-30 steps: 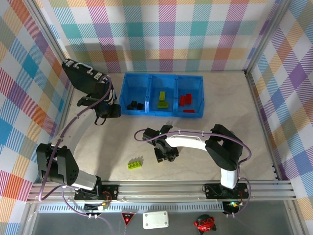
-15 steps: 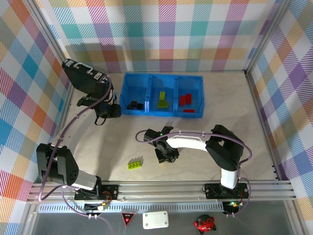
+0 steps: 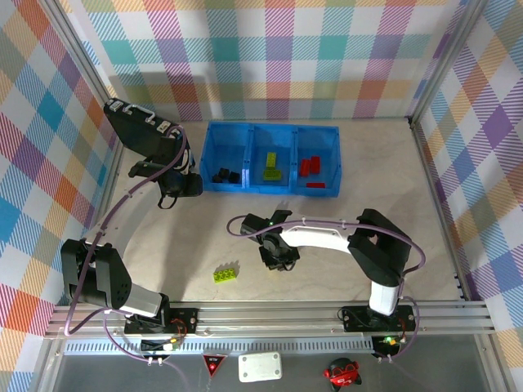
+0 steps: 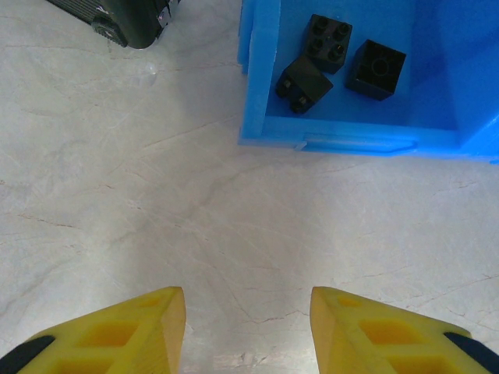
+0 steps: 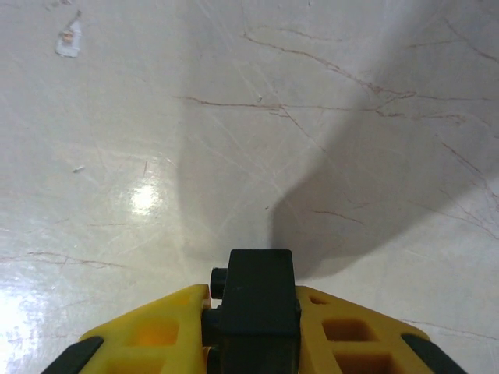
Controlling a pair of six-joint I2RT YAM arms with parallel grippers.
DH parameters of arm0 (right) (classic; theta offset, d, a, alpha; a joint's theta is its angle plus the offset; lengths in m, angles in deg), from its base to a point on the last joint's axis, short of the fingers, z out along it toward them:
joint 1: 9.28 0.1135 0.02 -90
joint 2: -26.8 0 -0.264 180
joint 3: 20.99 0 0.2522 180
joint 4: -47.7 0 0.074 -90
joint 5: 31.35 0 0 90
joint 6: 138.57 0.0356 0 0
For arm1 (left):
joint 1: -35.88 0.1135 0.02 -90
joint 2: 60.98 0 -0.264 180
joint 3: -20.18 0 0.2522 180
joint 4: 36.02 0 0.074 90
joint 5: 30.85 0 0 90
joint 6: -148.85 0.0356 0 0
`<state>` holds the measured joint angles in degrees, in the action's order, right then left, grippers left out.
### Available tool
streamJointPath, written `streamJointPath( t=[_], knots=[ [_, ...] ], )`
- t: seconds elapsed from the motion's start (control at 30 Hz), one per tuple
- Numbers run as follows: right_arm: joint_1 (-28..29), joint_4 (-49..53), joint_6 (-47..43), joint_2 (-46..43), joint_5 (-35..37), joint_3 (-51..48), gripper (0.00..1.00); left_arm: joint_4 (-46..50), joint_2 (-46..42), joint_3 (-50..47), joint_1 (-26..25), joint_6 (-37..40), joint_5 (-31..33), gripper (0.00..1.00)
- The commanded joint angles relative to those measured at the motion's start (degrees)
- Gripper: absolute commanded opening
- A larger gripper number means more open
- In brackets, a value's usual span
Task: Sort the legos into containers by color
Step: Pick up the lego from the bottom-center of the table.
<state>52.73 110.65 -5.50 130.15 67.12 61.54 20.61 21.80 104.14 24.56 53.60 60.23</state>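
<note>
The right end effector [image 3: 278, 256] has closed since a second ago, and its yellow fingers [image 5: 168, 319] now pinch a black cube [image 5: 255, 292] just above the pale worktop [image 3: 368, 171]; the arm has barely shifted. The left end effector [image 4: 245, 300] hangs partly open and empty near the blue bin [image 3: 270, 190], whose left compartment holds three black cubes [image 4: 327, 35]. Green bricks [image 3: 271, 166] lie in the middle compartment and red bricks [image 3: 310, 167] in the right. A lime-green brick [image 3: 225, 273] lies loose on the worktop.

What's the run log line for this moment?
right pincer: shut on black lego | left pincer: open, empty | green lego: loose on table
</note>
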Motion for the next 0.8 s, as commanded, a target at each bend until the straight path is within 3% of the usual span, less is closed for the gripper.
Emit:
streamJointPath(
  t=[0.0, 0.77],
  knots=[
    [0.53, 1.7, -0.12, -2.32, 0.78, 0.5, 0.22, -0.77, 0.61, -0.14, 0.94, 0.51, -0.07, 0.46],
    [0.56, -0.13, 1.55, -5.69, 0.79, -0.61, 0.2, -1.3, 0.1, -0.12, 0.76, 0.25, -2.97, 0.46]
  ],
)
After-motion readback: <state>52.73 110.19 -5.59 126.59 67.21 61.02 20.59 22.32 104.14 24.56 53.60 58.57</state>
